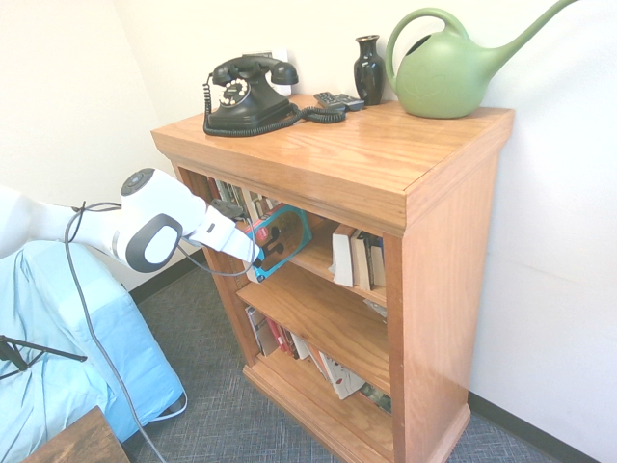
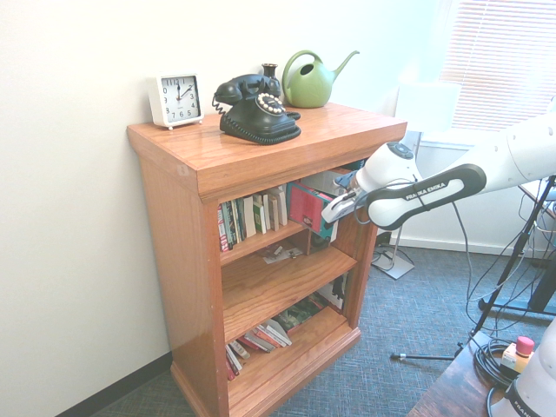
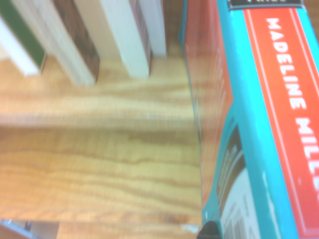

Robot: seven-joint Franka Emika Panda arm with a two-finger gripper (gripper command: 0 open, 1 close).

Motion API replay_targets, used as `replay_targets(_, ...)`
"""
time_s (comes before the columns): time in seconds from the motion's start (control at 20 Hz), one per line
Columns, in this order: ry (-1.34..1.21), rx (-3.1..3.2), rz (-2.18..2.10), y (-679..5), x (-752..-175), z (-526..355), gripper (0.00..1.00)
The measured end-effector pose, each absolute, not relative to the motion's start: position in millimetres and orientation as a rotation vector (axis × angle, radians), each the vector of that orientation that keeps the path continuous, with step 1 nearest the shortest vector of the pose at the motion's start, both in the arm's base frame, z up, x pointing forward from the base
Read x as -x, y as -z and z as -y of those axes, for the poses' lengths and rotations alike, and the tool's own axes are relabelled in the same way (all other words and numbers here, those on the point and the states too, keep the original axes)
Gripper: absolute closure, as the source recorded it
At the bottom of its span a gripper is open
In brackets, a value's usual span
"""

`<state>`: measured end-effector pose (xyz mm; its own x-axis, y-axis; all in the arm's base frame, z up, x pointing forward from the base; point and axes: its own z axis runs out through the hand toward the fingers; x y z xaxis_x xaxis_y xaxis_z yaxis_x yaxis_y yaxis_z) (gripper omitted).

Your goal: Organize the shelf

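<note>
The 1 white clock [image 2: 175, 101] stands upright on the bookcase top [image 2: 261, 143], beside the black telephone [image 2: 259, 111].

The hand [image 2: 334, 214] covers part of the red-and-blue book [image 2: 306, 207], whose spine in the wrist view runs off the frame at 3 o'clock, cutting short the author's surname. Pale books at 11 o'clock in that close shot blur, titles unreadable, tops cropped. In the first exterior view, the green watering can's [image 1: 443, 75] spout leaves the frame at 1 o'clock, while the black telephone [image 1: 249, 96] hides most of a white object [image 1: 280, 60] behind it.
</note>
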<state>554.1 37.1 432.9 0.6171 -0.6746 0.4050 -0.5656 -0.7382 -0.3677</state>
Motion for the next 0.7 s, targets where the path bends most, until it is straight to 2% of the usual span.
replay_targets(0.7, 0.956, 2.64, -0.947, -426.1, -600.6, -50.3, 1.0)
